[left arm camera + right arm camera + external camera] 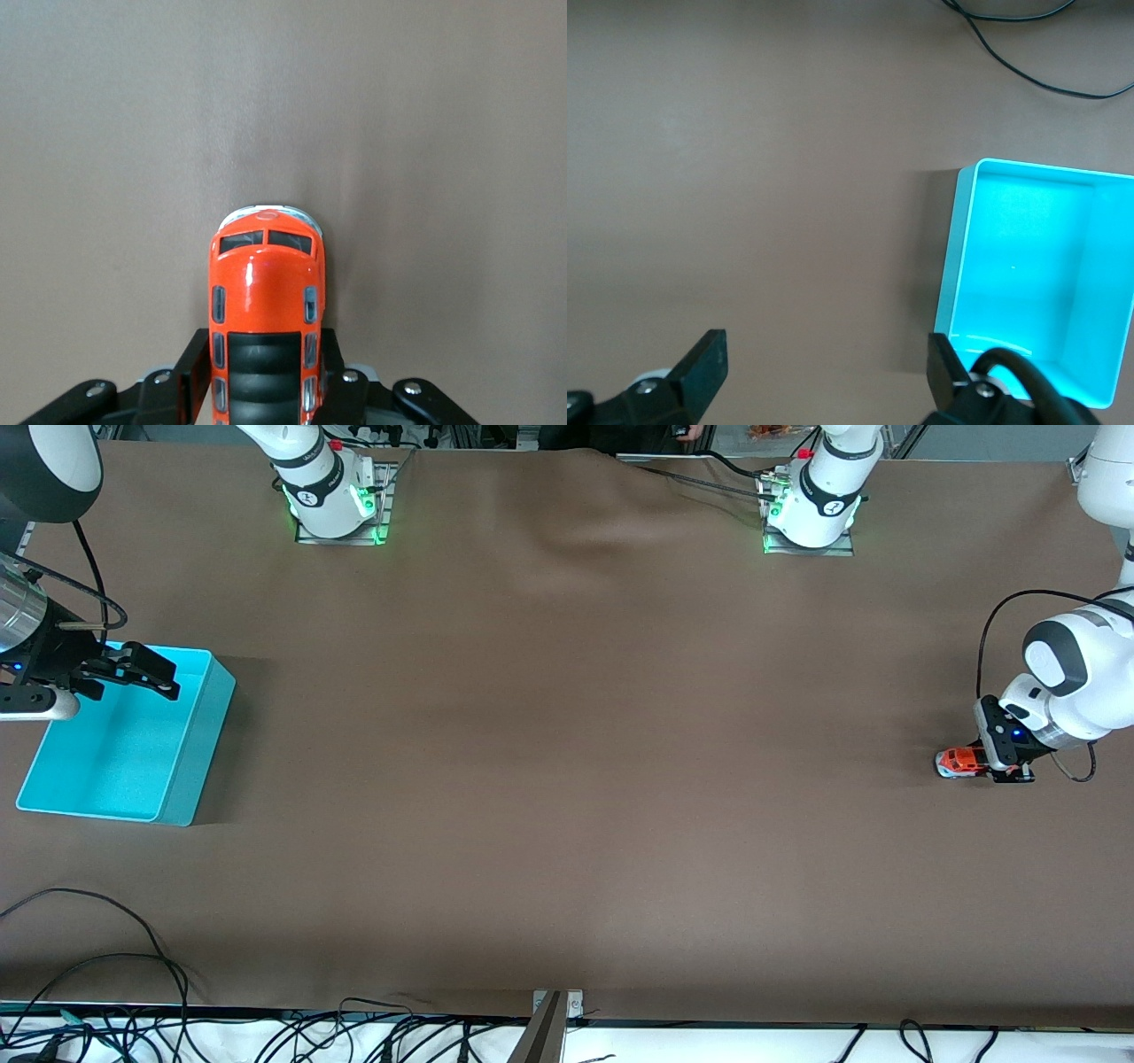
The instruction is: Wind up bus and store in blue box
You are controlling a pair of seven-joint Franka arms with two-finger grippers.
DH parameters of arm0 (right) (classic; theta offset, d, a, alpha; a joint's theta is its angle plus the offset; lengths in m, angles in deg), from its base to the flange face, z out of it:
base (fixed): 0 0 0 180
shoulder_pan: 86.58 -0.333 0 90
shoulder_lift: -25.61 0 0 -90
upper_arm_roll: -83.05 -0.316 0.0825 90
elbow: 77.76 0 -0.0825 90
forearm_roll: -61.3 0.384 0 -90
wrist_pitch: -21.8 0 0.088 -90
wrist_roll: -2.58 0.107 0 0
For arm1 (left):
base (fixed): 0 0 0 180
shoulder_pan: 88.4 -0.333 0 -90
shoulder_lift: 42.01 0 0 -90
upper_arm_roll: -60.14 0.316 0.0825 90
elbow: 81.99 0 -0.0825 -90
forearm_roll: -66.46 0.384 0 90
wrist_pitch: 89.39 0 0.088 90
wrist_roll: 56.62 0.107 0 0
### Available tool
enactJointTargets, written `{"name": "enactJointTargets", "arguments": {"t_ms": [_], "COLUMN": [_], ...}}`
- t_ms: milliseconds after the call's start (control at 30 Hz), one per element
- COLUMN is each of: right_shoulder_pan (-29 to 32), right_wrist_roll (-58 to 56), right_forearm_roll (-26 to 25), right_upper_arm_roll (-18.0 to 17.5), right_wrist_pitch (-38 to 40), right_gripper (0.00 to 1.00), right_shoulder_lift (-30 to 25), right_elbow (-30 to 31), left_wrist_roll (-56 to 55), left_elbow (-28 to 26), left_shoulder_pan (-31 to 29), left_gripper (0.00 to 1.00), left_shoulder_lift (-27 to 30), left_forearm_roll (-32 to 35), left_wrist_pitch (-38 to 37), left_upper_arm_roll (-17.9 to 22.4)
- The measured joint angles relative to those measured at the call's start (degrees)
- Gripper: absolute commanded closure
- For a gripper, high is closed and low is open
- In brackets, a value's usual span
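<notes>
A tiny orange-red toy bus with dark roof panel and grey-white nose sits upright on the bench, its rear half clamped between the left hand's fingers. A cyan low-walled blue box lies empty below and to one side of the right hand.

The bus is showing glossy orange-red plastic, catching highlights on its roof, with a dark ribbed roof panel. The blue box is looking like smooth, slightly shiny cyan plastic. The tabletop is wearing a matt brown cloth-like cover, creasing faintly near the bus.
</notes>
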Motion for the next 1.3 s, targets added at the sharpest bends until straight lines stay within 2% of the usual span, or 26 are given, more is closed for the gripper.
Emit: {"name": "enactJointTargets", "arguments": {"t_ms": [1068,1168,1202,1302], "right_shoulder_pan": [0.0,0.0,0.0,0.0], "right_wrist_roll": [0.0,0.0,0.0,0.0], "right_forearm_roll": [0.0,0.0,0.0,0.0], "right_upper_arm_roll": [0.0,0.0,0.0,0.0], "right_wrist_pitch": [0.0,0.0,0.0,0.0], "right_gripper": [0.0,0.0,0.0,0.0], "right_shoulder_lift": [0.0,0.0,0.0,0.0], "right_elbow": [0.0,0.0,0.0,0.0], "left_wrist_roll": [8.0,8.2,8.4,8.5], "left_elbow": [3.4,3.6,3.7,3.7], "left_shoulder_pan": [-4.2,-4.4,-4.5,-4.5], "left_gripper": [0.93,0.9,0.85,0.85], "left_shoulder_lift": [-2.1,-2.2,-2.3,-2.3], "left_forearm_roll": [0.0,0.0,0.0,0.0], "left_wrist_pitch": [0.0,0.0,0.0,0.0], "left_upper_arm_roll": [0.0,0.0,0.0,0.0]}}
